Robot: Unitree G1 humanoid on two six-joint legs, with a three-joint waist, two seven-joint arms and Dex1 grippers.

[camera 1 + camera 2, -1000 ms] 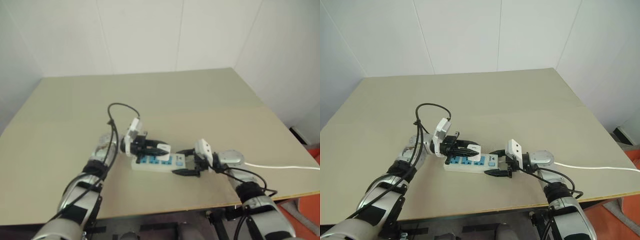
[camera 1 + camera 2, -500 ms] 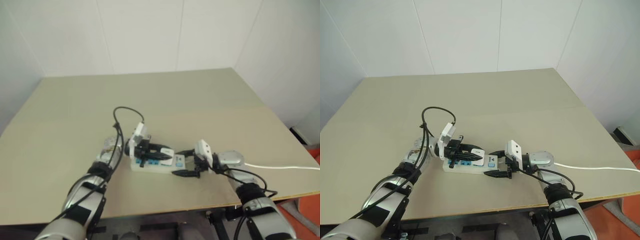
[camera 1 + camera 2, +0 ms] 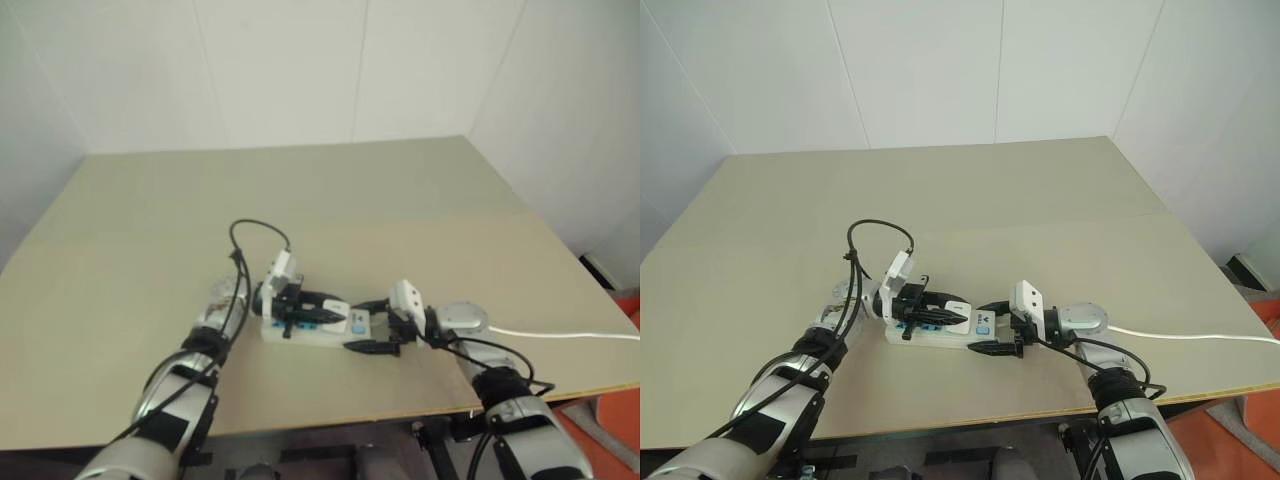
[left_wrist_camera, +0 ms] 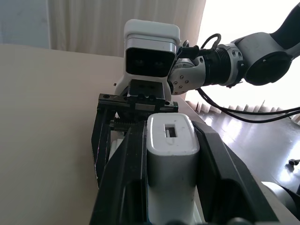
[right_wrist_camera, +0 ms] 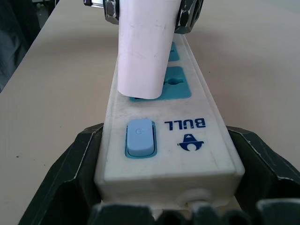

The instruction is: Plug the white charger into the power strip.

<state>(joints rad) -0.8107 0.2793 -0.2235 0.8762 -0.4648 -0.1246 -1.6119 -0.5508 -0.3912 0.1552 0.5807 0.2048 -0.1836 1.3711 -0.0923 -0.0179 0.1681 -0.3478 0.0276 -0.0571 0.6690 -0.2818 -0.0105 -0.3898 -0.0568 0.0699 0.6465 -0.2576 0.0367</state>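
The white charger [image 5: 143, 51] sits clamped between the closed jaws of the left gripper [image 4: 169, 187], directly over the power strip [image 3: 940, 334], which lies flat on the bench [image 3: 400, 200] with its long axis running across the robot's front. In the right wrist view the charger's lower end meets the blue socket face [image 5: 161, 89] nearest the switch [image 5: 139, 137]; whether the prongs are fully seated I cannot tell, since they are hidden. The right gripper [image 3: 377, 325] has its jaws part open around the strip's switch end, one finger on each long side, steadying it (the thin white cord [image 3: 560, 333] trails off toward the bench edge on that side). The coming move looks like a straight push down into that socket; the left arm carries it, the right only braces.
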